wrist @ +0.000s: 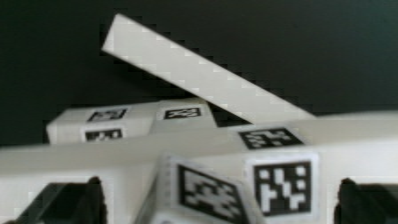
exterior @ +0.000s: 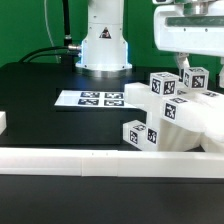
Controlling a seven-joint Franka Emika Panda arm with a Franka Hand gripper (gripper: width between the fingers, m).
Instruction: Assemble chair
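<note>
Exterior view: nearest the camera runs the plain white rail [exterior: 70,160] along the worktop [exterior: 40,100] edge; behind it the chair [exterior: 175,115], a cluster of tagged white blocks, sits directly below the pincer [exterior: 190,65], which hangs over its upper posts. The marker board [exterior: 100,98] lies well off to the side, toward the arm's base [exterior: 105,45]. Wrist view: the pincer's [wrist: 210,205] dark fingertips [wrist: 71,200] stand wide apart, straddling a tagged block [wrist: 240,185] without gripping it; the pincer is empty. Judged by look, the parts are light, rigid, smooth plastic, likely slippery; flat opposite faces of a post offer the surest hold.
</note>
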